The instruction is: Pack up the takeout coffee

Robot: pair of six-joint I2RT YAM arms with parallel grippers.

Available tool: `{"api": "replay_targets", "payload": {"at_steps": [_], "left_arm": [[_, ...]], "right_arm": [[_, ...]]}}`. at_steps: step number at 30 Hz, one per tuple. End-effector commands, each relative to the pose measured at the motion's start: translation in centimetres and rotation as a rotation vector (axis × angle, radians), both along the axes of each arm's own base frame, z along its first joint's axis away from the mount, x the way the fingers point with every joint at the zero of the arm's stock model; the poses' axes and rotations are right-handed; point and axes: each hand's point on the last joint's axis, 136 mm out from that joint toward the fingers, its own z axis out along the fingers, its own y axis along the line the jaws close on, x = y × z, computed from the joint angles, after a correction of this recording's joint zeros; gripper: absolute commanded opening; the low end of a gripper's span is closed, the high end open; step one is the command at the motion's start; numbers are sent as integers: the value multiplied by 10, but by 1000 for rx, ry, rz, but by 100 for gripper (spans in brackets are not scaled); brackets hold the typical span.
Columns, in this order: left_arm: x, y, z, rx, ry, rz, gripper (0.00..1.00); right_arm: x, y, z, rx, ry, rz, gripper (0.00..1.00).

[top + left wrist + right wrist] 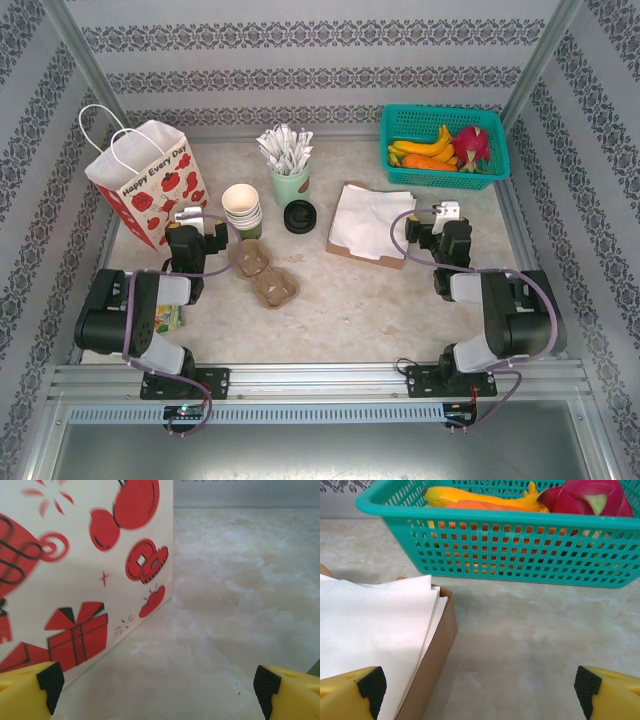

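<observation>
Black lids for the takeout coffee [300, 216] lie on the tabletop [360, 300] between the stack of cream cups [243, 208] and the napkin box [368, 228]; packing looks not yet begun. Next likely calls for an upright grasp on the cup wall, toward the pulp carrier [265, 272] or gift bag [145, 180]. Both arms sit folded low; left gripper [157, 685] faces the bag, right gripper [477, 690] the teal basket [520, 545], jaws spread wide, empty
</observation>
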Motion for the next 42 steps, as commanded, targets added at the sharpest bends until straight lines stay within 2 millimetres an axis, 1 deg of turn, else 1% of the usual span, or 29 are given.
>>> {"api": "replay_targets", "payload": {"at_steps": [1, 4, 6, 7, 10, 11, 12, 14, 17, 19, 20, 21, 25, 27, 31, 34, 38, 42], "left_arm": [[-11, 12, 20, 5, -28, 69, 99], [-23, 16, 39, -15, -18, 103, 99], [-33, 22, 55, -44, -37, 149, 99], [-43, 29, 70, -68, -62, 206, 99], [-76, 52, 96, -181, -99, 404, 99], [-85, 55, 100, -225, -86, 442, 99], [-91, 51, 106, -270, -66, 442, 99], [-95, 38, 113, -359, 7, 408, 99], [-104, 23, 114, -479, 143, 412, 99], [-102, 10, 119, -521, 201, 367, 99], [-100, 6, 121, -533, 222, 359, 99], [-98, 1, 125, -544, 241, 336, 99], [-81, -23, 137, -570, 350, 226, 100], [-73, -35, 140, -555, 415, 178, 96], [-59, -51, 142, -494, 508, 114, 93], [-50, -57, 139, -448, 569, 94, 91], [-39, -60, 131, -414, 626, 87, 87], [-27, -64, 124, -395, 665, 70, 80]], "right_arm": [[4, -3, 35, 4, -45, -24, 98], [1, -4, 60, 48, -31, -54, 98], [1, 0, 78, 107, -31, -49, 98], [1, 5, 88, 146, -30, -48, 98], [0, 23, 110, 257, -39, -31, 98], [-1, 28, 113, 293, -32, -30, 98], [-1, 35, 118, 357, -20, -28, 98], [-1, 50, 123, 449, 5, 1, 98], [-1, 81, 130, 541, 42, 77, 98], [-2, 99, 127, 553, 88, 81, 98], [-3, 103, 126, 555, 104, 73, 98], [-4, 112, 124, 571, 129, 78, 98], [-4, 141, 111, 693, 200, 97, 98], [-5, 165, 106, 696, 260, 151, 98], [-6, 210, 97, 701, 362, 229, 98], [-5, 244, 86, 715, 448, 271, 98], [-2, 282, 68, 685, 543, 313, 98], [3, 309, 50, 622, 648, 324, 98]]}}
